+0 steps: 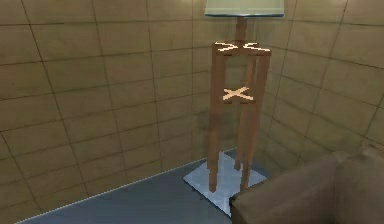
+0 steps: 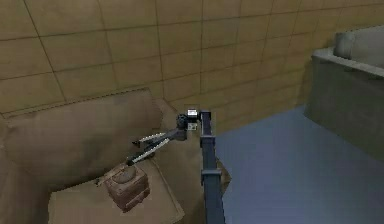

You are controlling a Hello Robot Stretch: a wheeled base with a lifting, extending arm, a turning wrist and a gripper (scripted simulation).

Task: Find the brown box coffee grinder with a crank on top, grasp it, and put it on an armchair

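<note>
A small brown box with a crank on top, the coffee grinder [image 2: 127,190], rests on the seat of a tan armchair [image 2: 60,140] at the arm side view's left. The dark arm [image 2: 208,170] rises from the bottom edge, and my gripper [image 2: 135,161] reaches down-left from its far end toward the grinder. The fingers [image 2: 150,148] end right at the crank, so I cannot tell whether the gripper holds anything. A corner of the tan armchair [image 1: 320,190] also sits at the forward view's bottom right.
A wooden floor lamp [image 1: 235,110] on tall legs stands on a pale square base [image 1: 225,180] in a tiled wall corner ahead. A grey-green upholstered seat [image 2: 350,80] is at the arm side view's right. Blue-grey floor [image 2: 290,160] lies between the seats.
</note>
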